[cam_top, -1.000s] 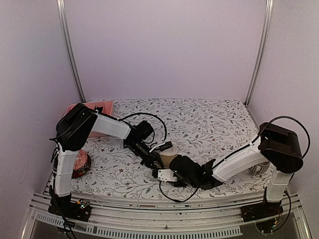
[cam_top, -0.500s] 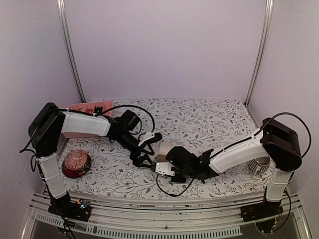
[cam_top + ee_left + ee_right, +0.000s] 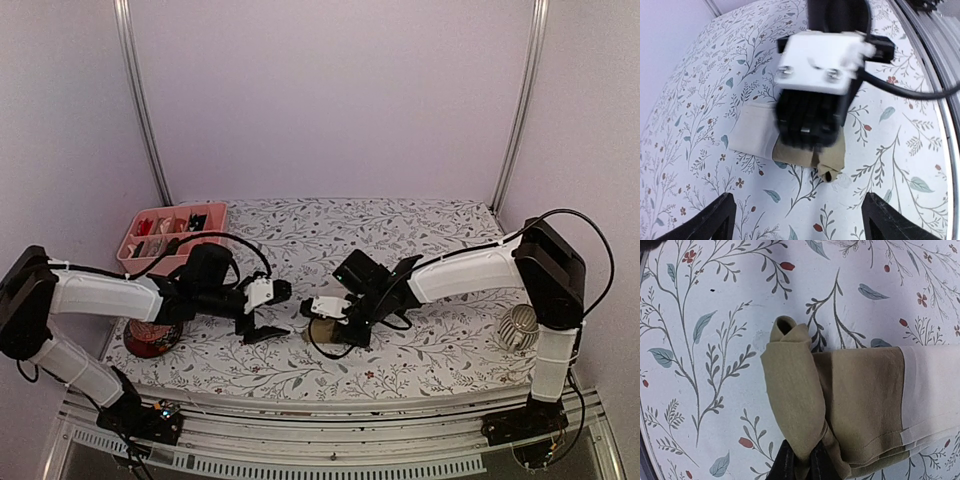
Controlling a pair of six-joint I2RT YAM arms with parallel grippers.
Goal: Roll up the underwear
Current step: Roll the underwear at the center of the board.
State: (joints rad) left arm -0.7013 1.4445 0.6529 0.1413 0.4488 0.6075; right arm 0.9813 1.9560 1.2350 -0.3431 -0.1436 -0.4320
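The tan-beige underwear [image 3: 320,331] lies partly rolled on the flowered table, near its front middle. In the right wrist view its tan roll [image 3: 795,390] curls over the flat part, and the pale band [image 3: 932,390] lies to the right. My right gripper [image 3: 801,462] is shut on the lower end of that roll; from above it [image 3: 328,318] sits right over the cloth. My left gripper [image 3: 262,312] stands open just left of the underwear, touching nothing. Its wrist view shows the tan cloth [image 3: 832,152] under the right gripper's black fingers [image 3: 807,125], with the left gripper [image 3: 800,225] apart from it.
A pink tray [image 3: 133,240] of small items stands at the back left. A red bowl [image 3: 150,337] sits near the left arm's elbow. A ribbed metal object [image 3: 517,328] lies at the right edge beside the right arm's base.
My left gripper has opened, let go of the cloth and drawn back to the left, rising off the table. The right gripper has kept its grip and turned in place on the cloth.
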